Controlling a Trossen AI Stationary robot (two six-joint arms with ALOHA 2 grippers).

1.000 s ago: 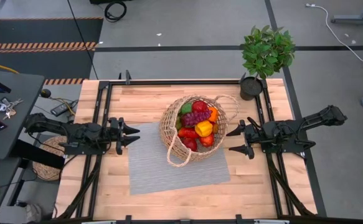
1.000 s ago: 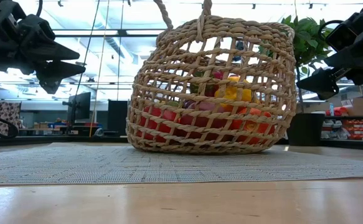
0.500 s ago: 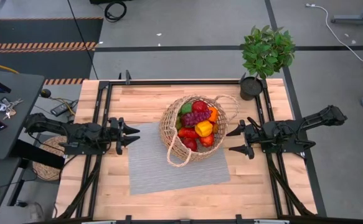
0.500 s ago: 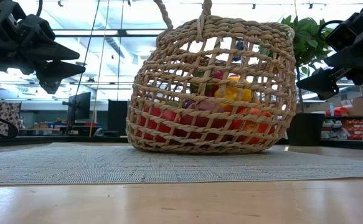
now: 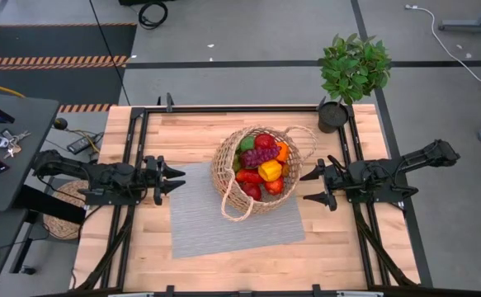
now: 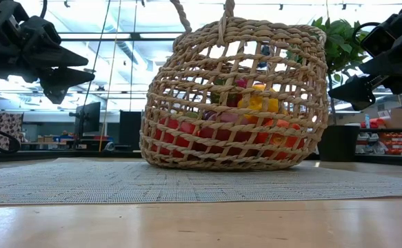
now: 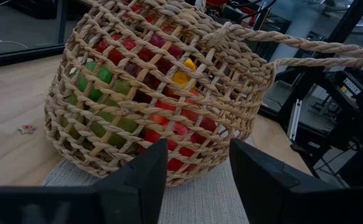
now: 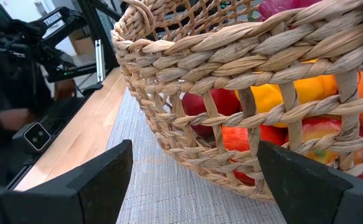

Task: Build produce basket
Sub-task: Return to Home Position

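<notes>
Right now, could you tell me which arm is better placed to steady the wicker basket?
Likely the right. The right gripper, open, sits just beside the wicker basket, while the left gripper, also open, is farther from it across the grey mat.

high view straight down over the whole table [image 5: 190, 132]; low view level at table edge; wrist views close on basket [image 5: 219, 175], opposite sides.

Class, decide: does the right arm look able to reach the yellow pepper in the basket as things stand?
Probably yes. The yellow pepper lies on top in the open-topped basket, nothing covers it, and the right gripper, open, hangs just beside the basket. The left gripper waits opposite.
</notes>
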